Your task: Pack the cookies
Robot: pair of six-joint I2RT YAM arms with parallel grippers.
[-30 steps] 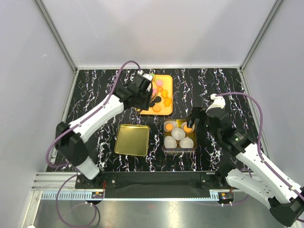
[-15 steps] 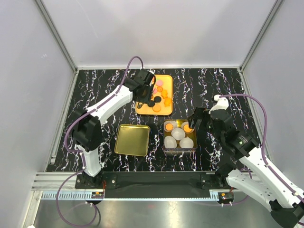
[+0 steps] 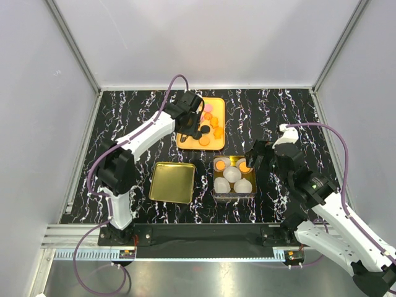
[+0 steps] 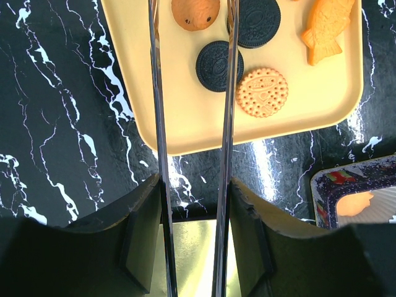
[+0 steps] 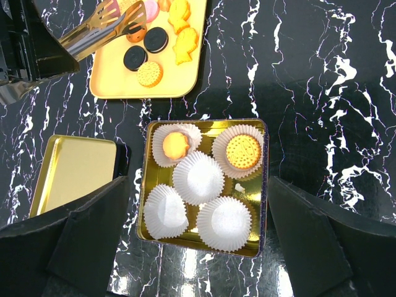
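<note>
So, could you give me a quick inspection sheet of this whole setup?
Surface: black marbled table.
Job's things: cookies on yellow tray; gold tin with five paper cups, two filled; lid beside it.
Clutter: nothing seen.
Grippers: left gripper closed on tongs over the tray; right gripper open near the tin.
Cables: purple cables looping off both arms.
Surroundings: white walls, metal frame.

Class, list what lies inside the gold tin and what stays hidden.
The tin holds five white paper cups. The two far ones hold an orange cookie and a round dotted cookie; three look empty. The floor under the cups is covered.
</note>
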